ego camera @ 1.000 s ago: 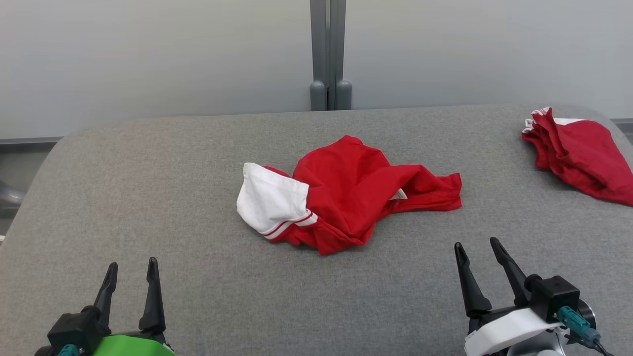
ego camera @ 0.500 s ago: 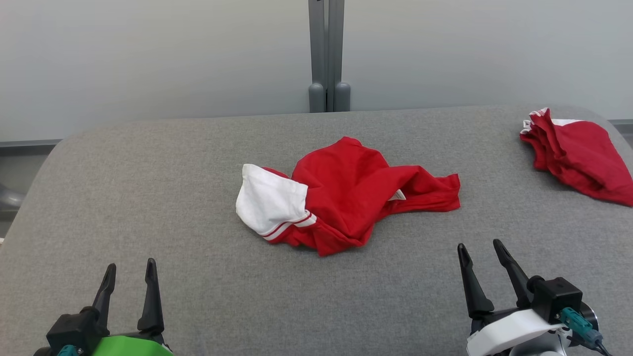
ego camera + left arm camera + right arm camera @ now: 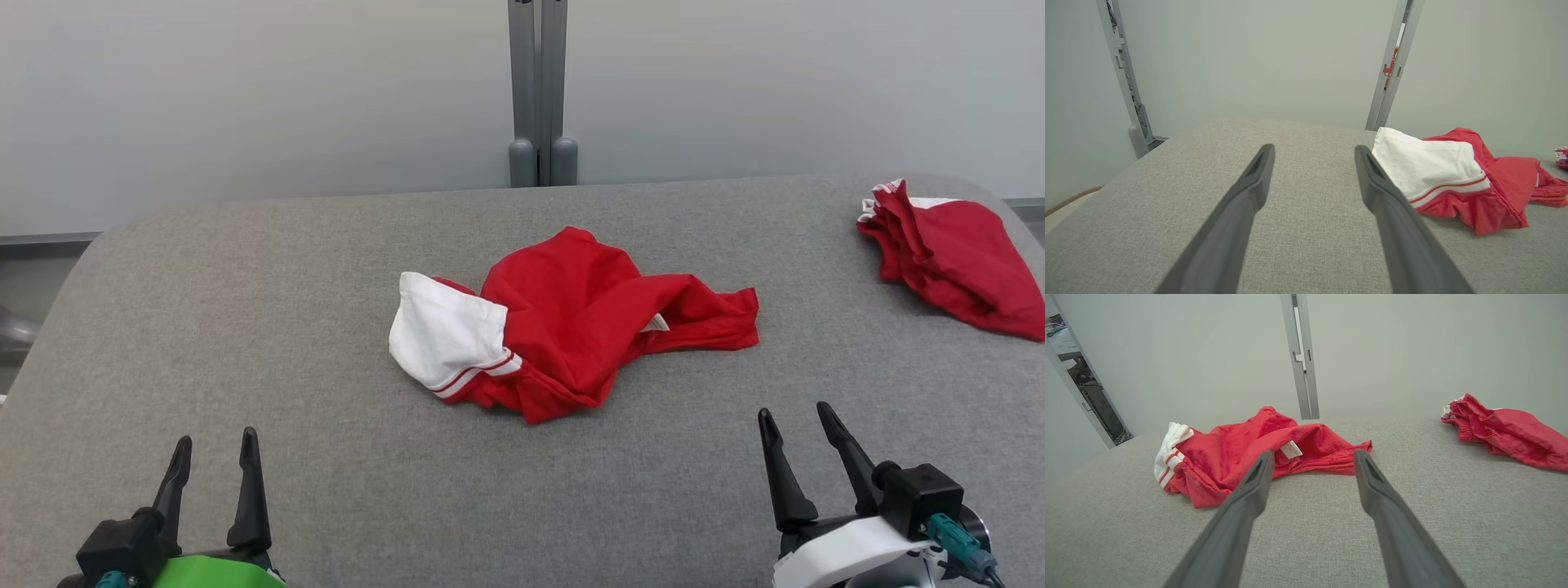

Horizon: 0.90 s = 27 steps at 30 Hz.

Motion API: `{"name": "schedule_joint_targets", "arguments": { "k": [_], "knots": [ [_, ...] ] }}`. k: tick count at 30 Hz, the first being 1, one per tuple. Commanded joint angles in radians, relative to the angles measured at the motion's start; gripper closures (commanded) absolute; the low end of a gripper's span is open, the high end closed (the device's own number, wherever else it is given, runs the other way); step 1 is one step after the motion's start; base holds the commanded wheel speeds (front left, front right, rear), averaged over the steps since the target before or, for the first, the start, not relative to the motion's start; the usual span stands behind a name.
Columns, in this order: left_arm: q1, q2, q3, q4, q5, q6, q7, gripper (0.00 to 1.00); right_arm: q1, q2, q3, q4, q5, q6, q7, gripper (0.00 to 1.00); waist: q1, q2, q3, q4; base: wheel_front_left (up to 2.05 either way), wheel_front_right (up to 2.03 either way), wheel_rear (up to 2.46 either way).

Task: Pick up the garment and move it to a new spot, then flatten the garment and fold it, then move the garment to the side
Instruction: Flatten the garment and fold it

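The garment (image 3: pixel 571 327) lies crumpled beyond left claw (image 3: pixel 216 438) and right claw (image 3: pixel 793 411), both spread apart.

The garment (image 3: pixel 571 318) was bright red, one white panel carrying red stripes; table (image 3: pixel 245 327) grey weave; second cloth (image 3: pixel 955 253) red, apparently white-edged.

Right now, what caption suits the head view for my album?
Crumpled red garment on grey surface; left tool and right tool open, short of it.

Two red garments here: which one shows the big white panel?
The crumpled red garment in the middle, its left end a red-striped white panel. The other red garment, at the far right, shows only thin white trim.
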Motion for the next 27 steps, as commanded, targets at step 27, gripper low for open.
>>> {"name": "schedule_joint_targets", "arguments": {
  "k": [27],
  "knots": [
    [-0.027, -0.02, -0.012, -0.006, 0.012, -0.003, -0.003, 0.0, -0.212, -0.044, 0.058, 0.124, -0.04, -0.002, -0.001, 0.0, 0.0, 0.0, 0.056, 0.038, 0.0, 0.0, 0.0]
  ]
}}
